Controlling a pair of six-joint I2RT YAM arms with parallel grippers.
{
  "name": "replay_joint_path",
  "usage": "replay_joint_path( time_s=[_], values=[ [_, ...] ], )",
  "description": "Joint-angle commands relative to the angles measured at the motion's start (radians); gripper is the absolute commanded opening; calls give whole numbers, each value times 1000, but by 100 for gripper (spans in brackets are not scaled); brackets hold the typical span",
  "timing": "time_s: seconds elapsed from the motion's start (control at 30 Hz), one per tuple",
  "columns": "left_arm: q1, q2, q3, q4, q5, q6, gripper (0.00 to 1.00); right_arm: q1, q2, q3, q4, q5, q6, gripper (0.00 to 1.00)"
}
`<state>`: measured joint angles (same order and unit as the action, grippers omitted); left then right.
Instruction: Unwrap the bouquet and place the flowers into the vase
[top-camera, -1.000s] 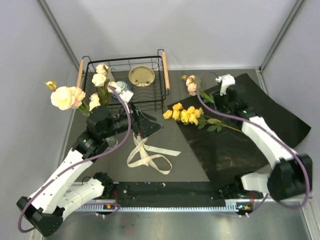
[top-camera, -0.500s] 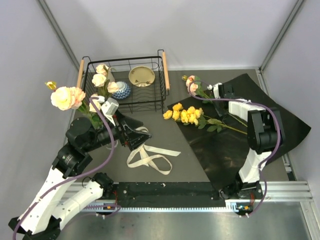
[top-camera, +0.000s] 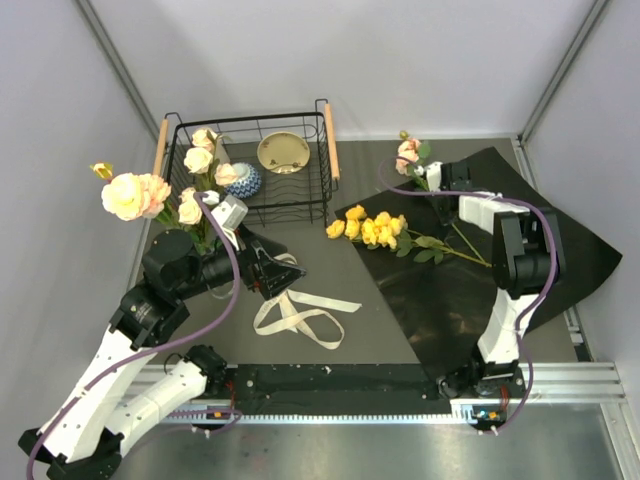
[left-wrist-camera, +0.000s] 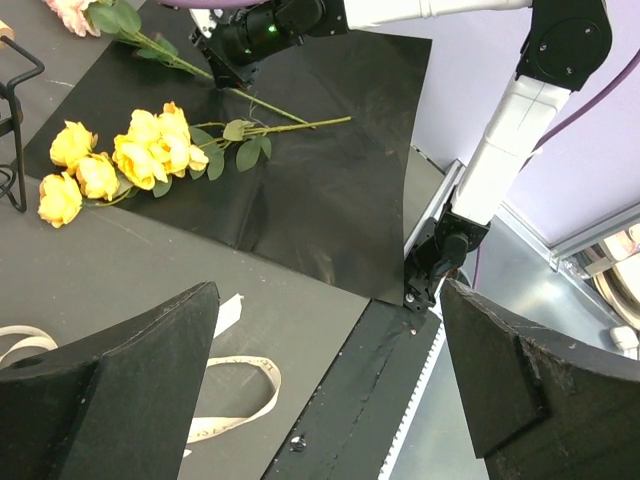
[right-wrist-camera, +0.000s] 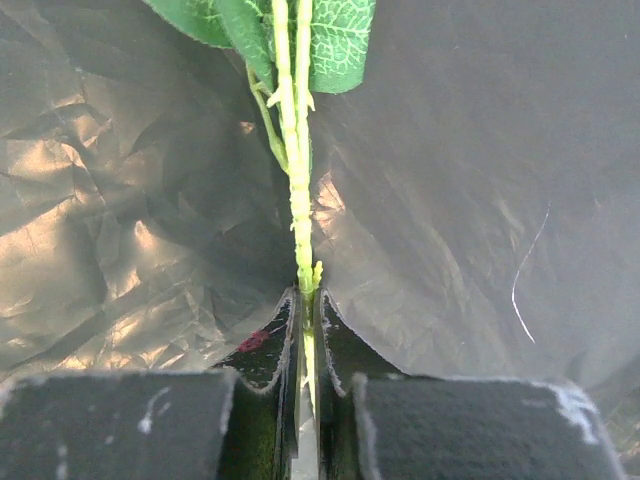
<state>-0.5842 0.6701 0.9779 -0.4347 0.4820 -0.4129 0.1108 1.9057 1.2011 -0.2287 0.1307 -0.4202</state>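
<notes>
My right gripper (top-camera: 432, 181) is shut on the green stem (right-wrist-camera: 298, 200) of a peach-pink rose (top-camera: 408, 152), low over the black paper sheet (top-camera: 500, 250). The same rose (left-wrist-camera: 75, 10) and the right gripper (left-wrist-camera: 228, 62) show at the top of the left wrist view. A bunch of yellow roses (top-camera: 370, 228) lies on the paper's left corner, and appears again as yellow roses (left-wrist-camera: 130, 155) in the left wrist view. Several peach and cream roses (top-camera: 135, 194) stand at the left; the vase under them is hidden behind my left arm. My left gripper (top-camera: 268, 272) hangs open and empty over the table.
A black wire basket (top-camera: 325, 135) at the back holds a beige plate (top-camera: 283, 151) and a blue-patterned bowl (top-camera: 243, 181). The cream ribbon (top-camera: 295, 310) lies loose on the table in front of the left gripper. Grey walls close in on three sides.
The right gripper has shut on the pink rose's stem, and the rose has shifted toward the back wall. The left arm has turned slightly, staying open.
</notes>
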Motion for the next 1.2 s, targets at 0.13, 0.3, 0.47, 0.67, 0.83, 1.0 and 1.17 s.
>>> replay_joint_path(
  time_s=[0.13,0.3,0.47,0.67,0.83,1.0,1.17],
  values=[
    [1,11,2,31,3,-4,98,-2,-176,35,-7,72,50,0],
    [0,16,-11,74,6,-33,98,41,-401,34,-24,182,52,0],
    [1,28,-21,122,4,-70,97,154,-589,34,-67,89,79,0],
    [0,34,-31,203,13,-130,98,224,-825,-43,9,-368,406,0],
    [1,13,-85,301,23,-219,96,242,-1034,-315,412,-759,821,0],
    [1,23,-163,554,55,-348,94,347,-1071,-408,514,-839,988,0],
    [-2,95,-125,613,89,-388,99,455,-1080,-431,520,-884,991,0]
  ],
)
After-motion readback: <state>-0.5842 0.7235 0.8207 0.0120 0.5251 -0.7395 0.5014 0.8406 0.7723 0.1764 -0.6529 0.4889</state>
